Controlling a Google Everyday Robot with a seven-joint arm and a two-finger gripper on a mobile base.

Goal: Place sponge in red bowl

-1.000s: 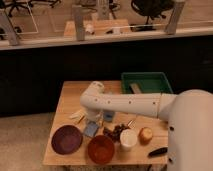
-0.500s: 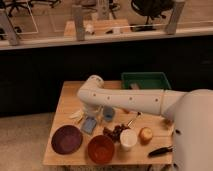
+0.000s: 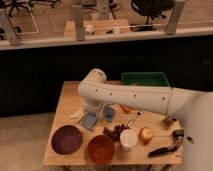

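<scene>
The pale blue sponge (image 3: 90, 120) hangs tilted just above the wooden table (image 3: 67, 97), left of centre. My gripper (image 3: 92, 110) comes straight down from the white arm's bend and is shut on the sponge's upper edge. The red bowl (image 3: 101, 149) sits at the table's front edge, a little right of and nearer than the sponge; it has a brownish inside with nothing in it. The fingers themselves are mostly hidden behind the arm's wrist.
A purple bowl (image 3: 66, 139) lies left of the red one. A small blue cup (image 3: 108, 114) stands right beside the sponge. A dark clump (image 3: 114, 132), white cup (image 3: 128, 139), orange fruit (image 3: 146, 134) and black tool (image 3: 162, 149) fill the front right. A green bin (image 3: 145, 79) is at the back.
The arm's bend has risen, and the sponge has come up a little with the gripper. Bowls and cups have stayed put.
</scene>
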